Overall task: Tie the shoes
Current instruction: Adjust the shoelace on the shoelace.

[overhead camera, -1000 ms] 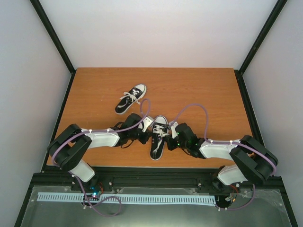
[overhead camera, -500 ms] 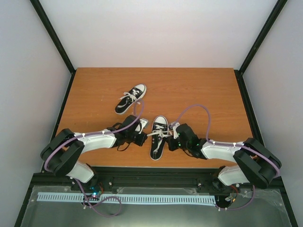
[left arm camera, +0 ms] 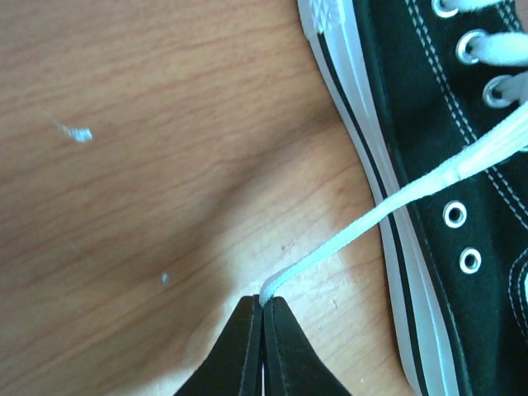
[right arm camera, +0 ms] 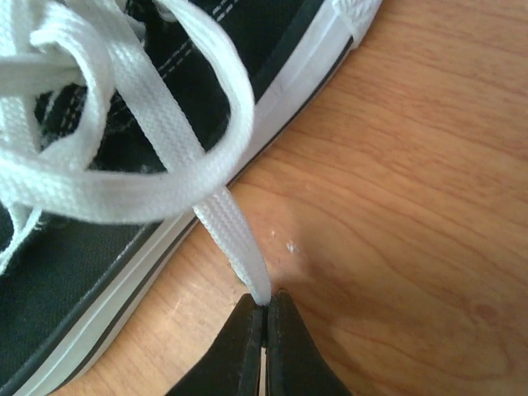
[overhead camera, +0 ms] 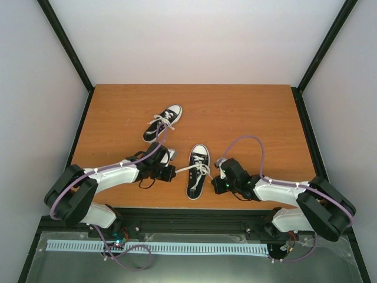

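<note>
Two small black sneakers with white toe caps lie on the wooden table: the near shoe (overhead camera: 198, 171) between the arms, and the far shoe (overhead camera: 163, 122) behind it to the left. My left gripper (overhead camera: 171, 171) sits left of the near shoe (left arm camera: 462, 181), shut on a white lace (left arm camera: 363, 227) that runs taut to the eyelets. Right of that shoe (right arm camera: 99, 272), my right gripper (overhead camera: 217, 177) is shut on the other lace (right arm camera: 235, 239), which comes out of a loose crossing of laces (right arm camera: 107, 181) on top.
The table's front edge (overhead camera: 194, 207) runs just in front of both wrists. Purple cables (overhead camera: 250, 141) loop above the arms. Black frame posts and white walls close in the table on three sides.
Both grippers have drawn apart, left going left and right going right and toward the front edge, pulling the near shoe's two laces out sideways and taut.
</note>
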`<act>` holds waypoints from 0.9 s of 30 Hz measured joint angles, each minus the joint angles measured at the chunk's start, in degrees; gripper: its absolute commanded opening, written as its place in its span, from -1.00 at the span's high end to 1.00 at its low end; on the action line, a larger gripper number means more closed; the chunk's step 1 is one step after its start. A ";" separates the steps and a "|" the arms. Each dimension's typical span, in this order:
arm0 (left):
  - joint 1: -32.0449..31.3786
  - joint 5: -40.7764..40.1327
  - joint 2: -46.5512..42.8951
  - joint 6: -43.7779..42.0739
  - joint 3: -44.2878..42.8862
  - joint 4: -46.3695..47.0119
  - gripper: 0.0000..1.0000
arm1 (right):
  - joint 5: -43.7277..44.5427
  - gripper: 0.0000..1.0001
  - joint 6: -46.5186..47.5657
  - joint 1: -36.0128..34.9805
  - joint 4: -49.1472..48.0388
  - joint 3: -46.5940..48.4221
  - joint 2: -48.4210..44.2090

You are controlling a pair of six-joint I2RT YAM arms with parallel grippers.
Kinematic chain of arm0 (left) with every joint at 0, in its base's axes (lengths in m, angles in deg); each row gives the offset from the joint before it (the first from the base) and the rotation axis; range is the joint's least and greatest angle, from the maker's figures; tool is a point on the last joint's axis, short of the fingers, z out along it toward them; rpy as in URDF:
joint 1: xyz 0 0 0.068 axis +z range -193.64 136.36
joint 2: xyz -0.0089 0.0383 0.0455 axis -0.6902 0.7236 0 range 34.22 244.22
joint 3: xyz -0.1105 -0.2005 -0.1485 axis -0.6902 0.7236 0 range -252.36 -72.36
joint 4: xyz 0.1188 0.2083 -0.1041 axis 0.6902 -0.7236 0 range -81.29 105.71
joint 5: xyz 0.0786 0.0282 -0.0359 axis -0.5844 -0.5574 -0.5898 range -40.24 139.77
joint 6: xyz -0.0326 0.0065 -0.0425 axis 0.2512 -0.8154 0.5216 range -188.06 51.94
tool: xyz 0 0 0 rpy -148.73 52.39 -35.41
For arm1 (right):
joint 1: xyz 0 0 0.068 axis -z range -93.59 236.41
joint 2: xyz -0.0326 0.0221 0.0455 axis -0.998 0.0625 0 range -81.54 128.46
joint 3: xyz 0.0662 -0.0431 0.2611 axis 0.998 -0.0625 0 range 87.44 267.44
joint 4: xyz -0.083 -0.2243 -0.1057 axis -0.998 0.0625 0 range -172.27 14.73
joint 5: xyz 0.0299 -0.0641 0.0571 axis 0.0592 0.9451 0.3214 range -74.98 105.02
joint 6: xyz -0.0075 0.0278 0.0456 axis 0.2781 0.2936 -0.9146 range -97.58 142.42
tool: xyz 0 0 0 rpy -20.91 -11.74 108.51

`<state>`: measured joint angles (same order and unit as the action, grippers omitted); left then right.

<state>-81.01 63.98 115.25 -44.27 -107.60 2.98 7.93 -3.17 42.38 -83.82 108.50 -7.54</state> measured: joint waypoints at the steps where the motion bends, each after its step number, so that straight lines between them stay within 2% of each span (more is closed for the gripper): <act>1: 0.13 0.37 -0.13 0.31 0.00 -0.66 0.98 | 0.00 0.94 -0.22 0.00 0.42 -0.13 -0.44; 9: 1.40 1.64 -1.84 1.51 0.13 -2.29 0.97 | 0.00 0.88 -0.46 0.00 3.67 -0.57 -2.97; 11: 1.49 1.90 -1.29 1.51 -0.76 -2.29 0.97 | 0.00 0.67 -0.63 0.00 4.20 -0.66 -3.72; 12: 1.55 1.95 -0.76 1.51 -1.53 -2.14 0.95 | 0.02 0.45 -0.66 0.00 4.44 -0.66 -4.09; 13: 1.64 1.99 0.07 1.51 -2.78 -2.03 0.88 | 0.00 0.17 -1.07 0.02 4.55 -0.66 -4.37; 16: 2.05 1.81 3.39 1.68 -7.28 -0.98 0.43 | 0.09 -0.21 -1.64 0.00 4.96 -0.76 -5.49; 17: 2.23 1.64 4.48 1.46 -8.61 -0.50 0.21 | 0.17 -0.27 -1.49 0.00 5.27 -0.79 -6.01; 22: 3.74 0.04 9.18 2.32 -13.99 1.60 -0.36 | -0.61 -0.42 -2.71 1.57 5.60 -2.43 -10.62; 24: 4.31 -0.98 9.16 2.84 -14.01 1.73 -0.40 | -2.67 -0.44 -2.97 4.26 5.22 -3.93 -13.53; 27: 4.61 -1.75 8.33 3.56 -13.84 1.75 -0.29 | -6.27 -0.46 -3.65 9.05 4.33 -6.08 -17.64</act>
<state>-76.40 62.23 123.58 -40.71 -121.44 4.73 1.66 -6.82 51.43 -79.49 102.42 -25.18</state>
